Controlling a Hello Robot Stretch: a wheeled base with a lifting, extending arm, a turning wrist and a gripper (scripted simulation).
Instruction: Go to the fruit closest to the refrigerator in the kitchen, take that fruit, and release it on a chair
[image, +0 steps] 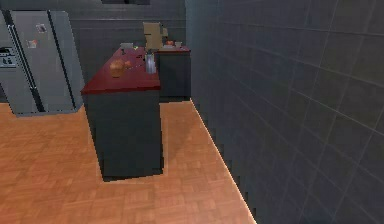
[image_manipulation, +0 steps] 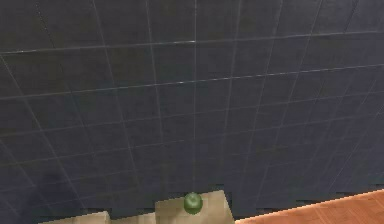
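Observation:
A grey double-door refrigerator (image: 40, 60) stands at the forward view's left, against the back wall. In front of me is a dark island counter with a red top (image: 108, 86). On that top lies a small orange-brown blob (image: 121, 66), perhaps a fruit, with a pale rounded thing (image: 150, 62) beside it. In the arm side view a small round green thing (image_manipulation: 192, 203) sits low at the bottom edge, among pale beige blocks (image_manipulation: 216, 206).
A dark tiled wall (image: 300, 100) runs along the forward view's right, leaving a narrow strip of wooden floor (image: 200, 160) beside the island. A second dark counter (image: 176, 72) with a beige box (image: 152, 32) stands behind. The same tiled wall (image_manipulation: 190, 90) rises close in the arm side view.

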